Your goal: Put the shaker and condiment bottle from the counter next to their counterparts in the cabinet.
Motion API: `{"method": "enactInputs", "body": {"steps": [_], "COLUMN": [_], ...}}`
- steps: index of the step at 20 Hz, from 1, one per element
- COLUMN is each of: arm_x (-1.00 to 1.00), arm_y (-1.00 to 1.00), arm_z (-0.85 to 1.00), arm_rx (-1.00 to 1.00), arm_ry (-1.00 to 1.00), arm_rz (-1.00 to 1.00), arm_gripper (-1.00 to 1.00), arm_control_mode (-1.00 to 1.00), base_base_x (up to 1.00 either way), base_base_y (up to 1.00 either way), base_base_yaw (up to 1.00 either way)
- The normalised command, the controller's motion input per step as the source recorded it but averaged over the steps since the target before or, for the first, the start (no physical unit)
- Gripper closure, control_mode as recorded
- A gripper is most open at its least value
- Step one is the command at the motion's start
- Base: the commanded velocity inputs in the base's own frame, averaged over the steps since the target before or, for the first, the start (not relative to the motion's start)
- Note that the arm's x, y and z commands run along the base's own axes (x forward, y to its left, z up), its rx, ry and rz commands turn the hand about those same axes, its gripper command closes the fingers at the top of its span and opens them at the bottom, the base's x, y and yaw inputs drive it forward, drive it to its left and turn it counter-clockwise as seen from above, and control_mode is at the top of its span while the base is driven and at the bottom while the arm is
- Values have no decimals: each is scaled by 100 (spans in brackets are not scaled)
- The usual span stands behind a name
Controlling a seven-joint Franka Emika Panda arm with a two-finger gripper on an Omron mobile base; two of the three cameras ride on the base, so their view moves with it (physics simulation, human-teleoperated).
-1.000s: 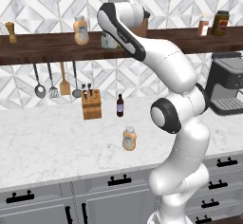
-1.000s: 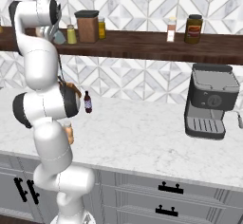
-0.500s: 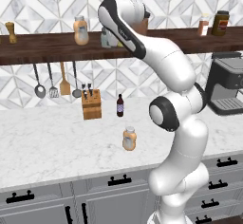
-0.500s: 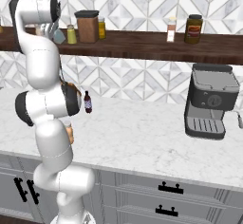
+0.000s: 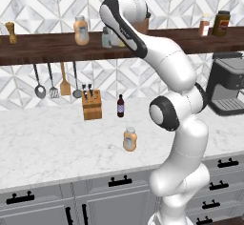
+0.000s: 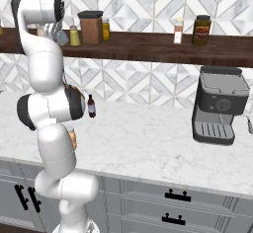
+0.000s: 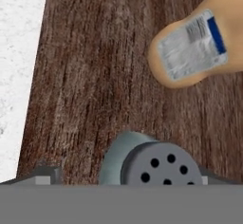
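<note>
- The long dark-brown wooden wall shelf plank (image 5: 43,47) is the landmark here; it runs along the tiled wall above the white marble counter (image 5: 47,138).
- The small pale blue-grey translucent shaker with a grey perforated cap (image 7: 152,163) leans over at the plank, seen from above in the hand view; it also shows against the arm in the left base view (image 5: 108,38).
- The two-finger gripper (image 7: 126,178) sits over the shaker, with a dark finger tip (image 7: 45,173) at the shaker's left side. I cannot tell whether the jaws pinch it or stand spread.
- A squat orange-tan bottle with a pale label (image 7: 194,47) stands on the plank near the shaker, apart from it; in the left base view it is to the shaker's left (image 5: 81,30).
- A small yellow-green shaker with a grey cap (image 6: 74,35) stands on the plank beside a brown canister with a dark lid (image 6: 91,27).
- The second squat orange-tan pale-capped bottle (image 5: 129,139) stands on the counter, well below the plank.
- A slim dark bottle (image 5: 120,106) and a wooden knife block (image 5: 91,105) stand at the counter's back, under the plank.
</note>
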Motion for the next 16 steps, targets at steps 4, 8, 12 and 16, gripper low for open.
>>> {"method": "enactInputs", "body": {"steps": [4, 8, 12, 16], "arm_x": [7, 4, 0, 0], "arm_y": [-41, -41, -3, 0], "arm_z": [0, 0, 0, 2], "arm_rx": [0, 0, 0, 0], "arm_ry": [-1, -4, -6, -7], "arm_rz": [0, 0, 0, 0], "arm_gripper": [-100, -100, -100, -100], "arm_control_mode": [-100, -100, -100, -100], "base_base_x": [0, 0, 0, 0], "base_base_y": [0, 0, 0, 0], "base_base_yaw": [0, 0, 0, 0]}}
